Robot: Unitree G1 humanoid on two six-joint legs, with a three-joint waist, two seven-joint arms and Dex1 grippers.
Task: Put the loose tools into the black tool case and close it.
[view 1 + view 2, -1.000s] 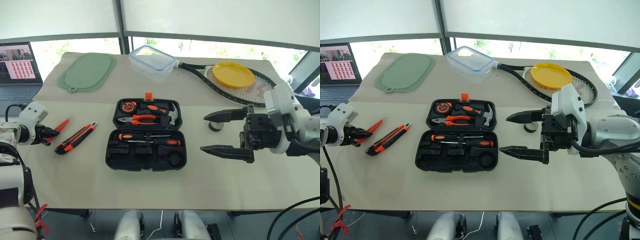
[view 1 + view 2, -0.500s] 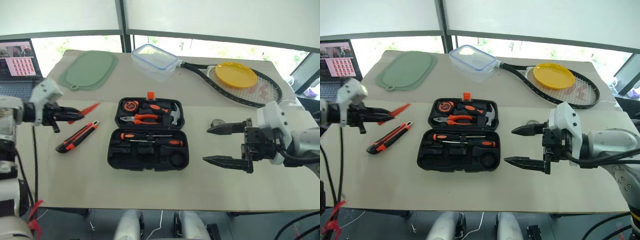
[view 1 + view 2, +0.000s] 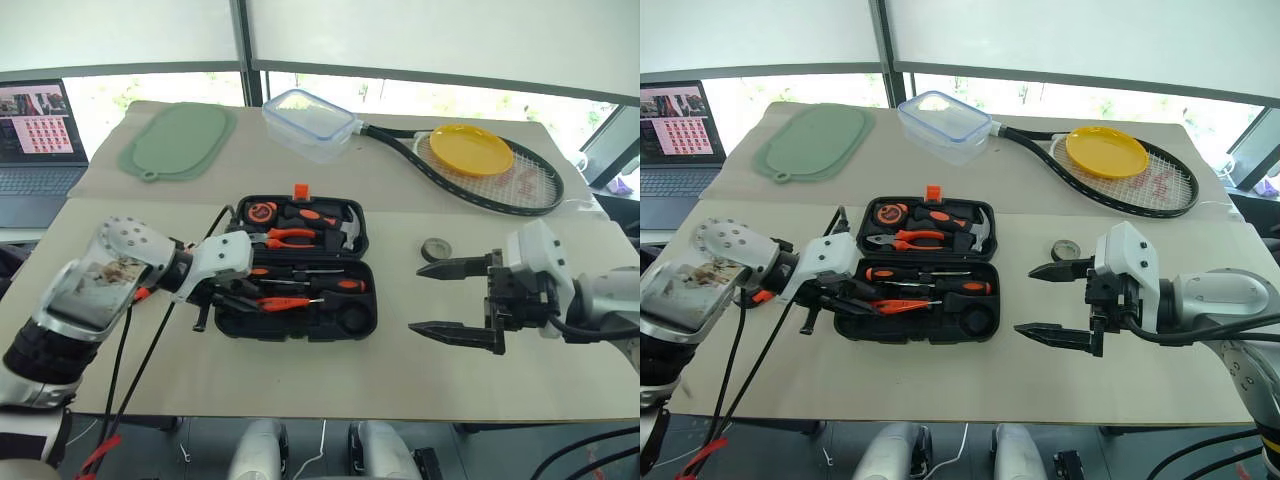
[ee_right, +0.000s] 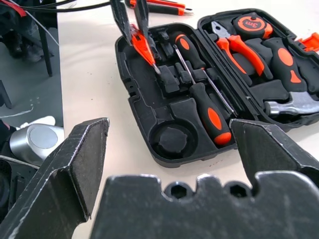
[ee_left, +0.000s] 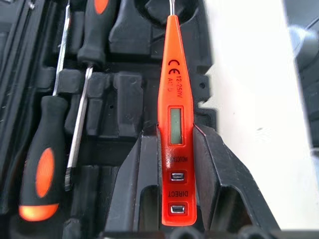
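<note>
**Operator:** Left wrist view: what does the left gripper point(image 5: 177, 164) hold?

**Inspector:** Its black fingers clamp the slim red voltage tester point(image 5: 174, 114), a flat, glossy, tapering plastic body with a small display window. It hangs over the moulded recesses of the black tool case point(image 3: 345, 322), which lies open at frame centre.

**Operator:** Right gripper point(image 3: 447, 298)?

**Inspector:** Released; pointed black fingers spread wide, centre right. The small dark roll of tape point(image 3: 435, 246), round, lies just above it.
</note>
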